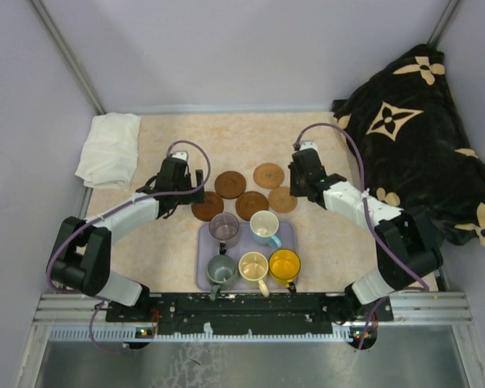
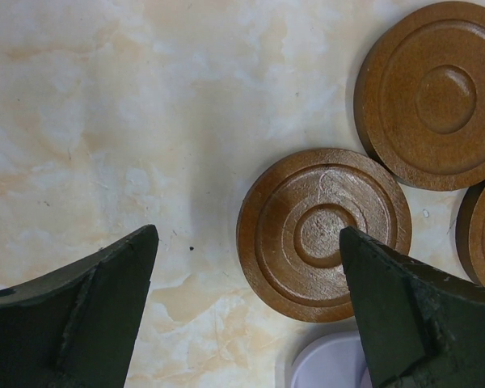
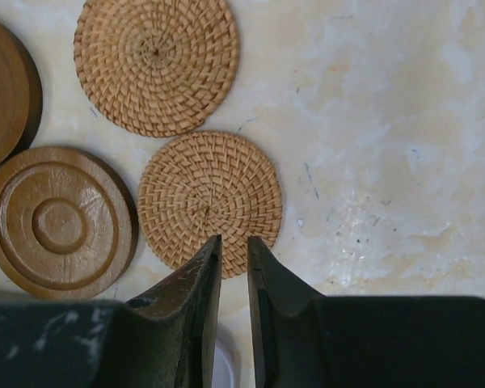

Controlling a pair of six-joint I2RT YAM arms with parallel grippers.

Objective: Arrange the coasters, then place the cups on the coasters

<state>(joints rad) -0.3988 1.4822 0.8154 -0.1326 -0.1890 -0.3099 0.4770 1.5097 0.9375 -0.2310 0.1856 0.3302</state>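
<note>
Five coasters lie in a cluster behind the tray: dark wooden ones (image 1: pixel 208 208), (image 1: pixel 230 183), (image 1: pixel 251 204) and woven tan ones (image 1: pixel 268 175), (image 1: pixel 282 199). The cups stand on the lavender tray (image 1: pixel 289 234): purple-grey (image 1: pixel 224 229), light blue (image 1: pixel 264 227), grey-green (image 1: pixel 221 269), cream (image 1: pixel 253 267), orange (image 1: pixel 284 264). My left gripper (image 2: pixel 248 234) hangs open over bare table, its right finger above the leftmost wooden coaster (image 2: pixel 323 233). My right gripper (image 3: pixel 233 241) is shut to a narrow slit, its tips over the near edge of a woven coaster (image 3: pixel 208 198); nothing is between them.
A folded white cloth (image 1: pixel 109 148) lies at the back left. A dark blanket with a tan flower pattern (image 1: pixel 412 137) fills the right side. Grey walls close in the table. The tray's corner (image 2: pixel 331 364) shows just below the left gripper.
</note>
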